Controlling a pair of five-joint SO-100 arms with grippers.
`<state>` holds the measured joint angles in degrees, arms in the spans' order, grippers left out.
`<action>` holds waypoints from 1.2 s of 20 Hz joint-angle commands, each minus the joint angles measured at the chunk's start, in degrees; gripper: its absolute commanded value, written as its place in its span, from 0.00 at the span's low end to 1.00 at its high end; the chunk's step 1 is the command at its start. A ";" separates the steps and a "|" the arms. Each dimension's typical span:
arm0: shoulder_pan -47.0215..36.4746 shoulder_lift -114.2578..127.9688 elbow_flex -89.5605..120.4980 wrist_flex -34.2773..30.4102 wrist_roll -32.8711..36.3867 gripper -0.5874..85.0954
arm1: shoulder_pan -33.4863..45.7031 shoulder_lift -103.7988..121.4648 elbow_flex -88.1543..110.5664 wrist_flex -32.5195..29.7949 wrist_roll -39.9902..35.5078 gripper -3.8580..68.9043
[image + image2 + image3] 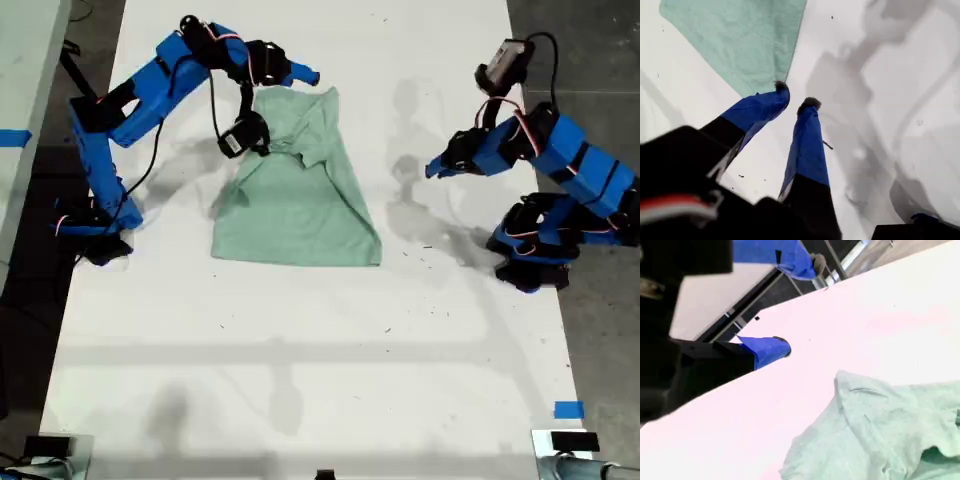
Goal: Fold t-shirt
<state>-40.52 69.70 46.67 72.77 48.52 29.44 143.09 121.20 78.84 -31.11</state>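
Observation:
The pale mint-green t-shirt (300, 190) lies on the white table (300, 360), left of centre in the exterior view, its far part bunched and folded over on itself. My second gripper (300, 75) hovers at the shirt's far edge, open wide with nothing between its fingers; in the second wrist view this gripper (790, 305) is above bare table beside the crumpled t-shirt (880, 430). My first gripper (435, 168) is at the exterior view's right, apart from the shirt. In the first wrist view its fingertips (796, 95) stand slightly apart and empty, with a corner of the t-shirt (740, 40) beyond.
Blue tape marks (568, 409) sit near the table's front right corner in the exterior view. Dark floor borders the table on both sides. A second pale surface (25, 80) with blue tape lies at the exterior view's left. Small dark fixtures (565, 442) stand at the front corners.

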 commanded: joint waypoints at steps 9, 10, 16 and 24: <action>23.47 41.84 49.39 8.17 -14.85 0.30 | -20.39 -3.52 11.25 -16.79 9.05 0.38; 24.52 42.98 53.53 7.29 -16.44 0.30 | -21.09 -7.03 10.63 -18.72 9.05 0.38; 26.28 52.12 66.62 9.14 -23.20 0.29 | -23.12 -29.00 2.72 -26.81 9.05 0.41; 27.60 64.60 78.75 11.51 -26.98 0.28 | -25.14 -46.58 -4.22 -30.94 10.46 0.13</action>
<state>-13.89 131.92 125.33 83.67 22.50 5.01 96.59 120.41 48.96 -21.62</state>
